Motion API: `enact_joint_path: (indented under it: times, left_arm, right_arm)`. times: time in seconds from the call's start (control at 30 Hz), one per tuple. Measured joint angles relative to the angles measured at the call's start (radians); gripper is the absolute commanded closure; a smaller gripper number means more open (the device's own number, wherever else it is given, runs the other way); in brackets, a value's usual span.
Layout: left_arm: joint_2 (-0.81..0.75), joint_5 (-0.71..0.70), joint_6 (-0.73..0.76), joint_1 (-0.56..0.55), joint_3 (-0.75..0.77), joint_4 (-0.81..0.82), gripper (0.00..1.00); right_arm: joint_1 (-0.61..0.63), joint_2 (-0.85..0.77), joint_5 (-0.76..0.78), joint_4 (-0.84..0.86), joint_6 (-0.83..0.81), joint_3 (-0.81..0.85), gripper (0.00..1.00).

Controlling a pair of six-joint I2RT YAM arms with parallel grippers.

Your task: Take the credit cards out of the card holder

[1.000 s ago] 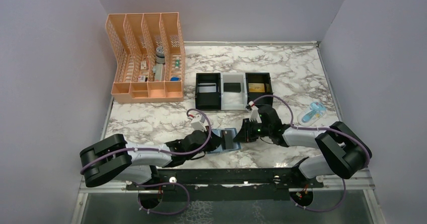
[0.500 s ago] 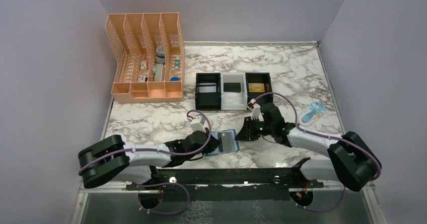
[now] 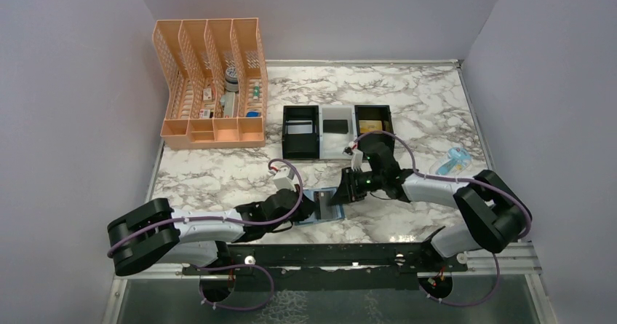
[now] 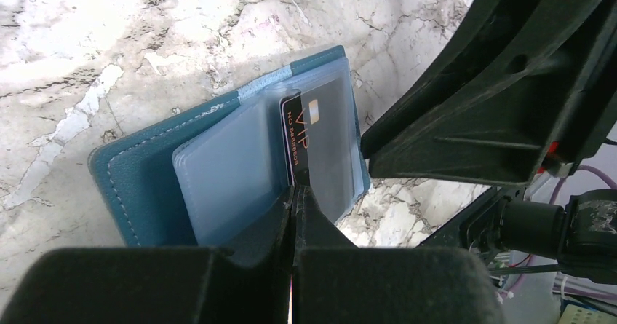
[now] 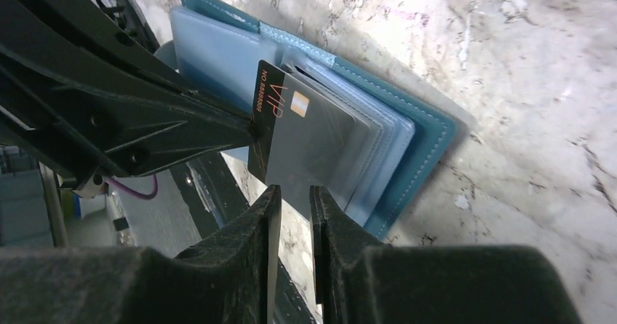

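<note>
You have a peach mesh organiser (image 3: 209, 76) back-left on the marble table (image 3: 407, 91), a black-and-white tray (image 3: 302, 153) beside it, and a pale-blue object (image 3: 451, 163) to the right.

**Holder partly covered from above; card's lower edge hidden at both wrists**

From above, the card holder (image 3: 324, 206), by the table's (image 3: 407, 98) near edge, shows in good part between the left gripper (image 3: 313, 206) and the right gripper (image 3: 340, 195). The card in it is too small to make out there.

In the left wrist view the black card's (image 4: 298, 145) lower end vanishes behind the closed fingers (image 4: 280, 226), and the right gripper's body runs off the right edge. In the right wrist view the card's bottom edge passes behind the fingers (image 5: 269, 222); contact cannot be told.

The contents of the tray (image 3: 336, 148) mid-table, the small items in the peach organizer (image 3: 211, 84) at the far left corner, and a pale blue object (image 3: 452, 162) by the right edge are too small to identify.
</note>
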Motion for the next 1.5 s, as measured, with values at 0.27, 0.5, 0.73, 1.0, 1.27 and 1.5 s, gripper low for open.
enact_joint_path:
  times: [0.27,0.5,0.73,1.0,1.27,1.5]
  left_arm:
    - [-0.001,-0.001,0.0,0.0,0.0,0.0,1.0]
    - [-0.026,-0.02,-0.001,0.001,0.005,-0.095,1.0]
    - [-0.081,-0.037,-0.001,0.001,0.014,-0.162,0.99]
    - [-0.089,-0.041,-0.004,0.001,0.014,-0.167,0.97]
    - [-0.09,-0.043,-0.003,0.002,0.013,-0.169,0.92]
    - [-0.091,-0.043,-0.006,0.002,-0.01,-0.147,0.85]
  right_arm:
    - [0.053,0.091,0.018,-0.013,-0.035,0.055,0.78]
    - [0.056,0.101,0.101,-0.025,-0.043,0.056,0.77]
    - [0.057,0.117,0.091,0.005,-0.04,0.056,0.77]
    - [0.057,0.084,0.088,-0.041,-0.054,0.061,0.74]
    - [0.057,0.05,0.046,-0.064,-0.062,0.122,0.69]
    - [0.058,0.197,-0.01,-0.016,-0.038,0.137,0.69]
